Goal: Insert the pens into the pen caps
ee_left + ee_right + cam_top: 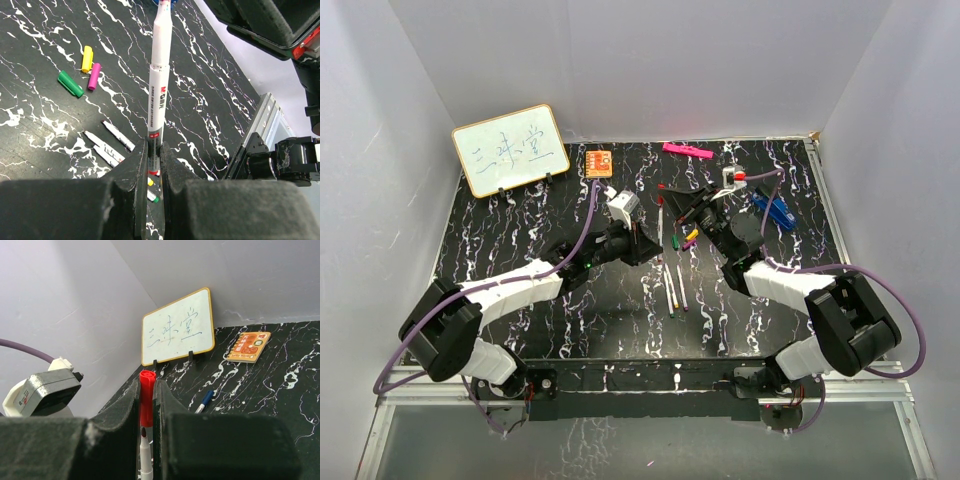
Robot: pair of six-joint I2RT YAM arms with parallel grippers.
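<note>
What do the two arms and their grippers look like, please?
The left arm and the right arm have white link shells and bulky black joint housings. A purple cable runs along each. The left gripper and the right gripper are matte black, each with two thick fingers narrowing towards the tips, with pale scuffs.

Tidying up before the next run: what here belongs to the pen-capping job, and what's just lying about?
Job: held pen in left hand, red cap in right hand, loose pens, loose caps, blue-capped pen.
Lying about: whiteboard, orange booklet, pink bar, blue object.
</note>
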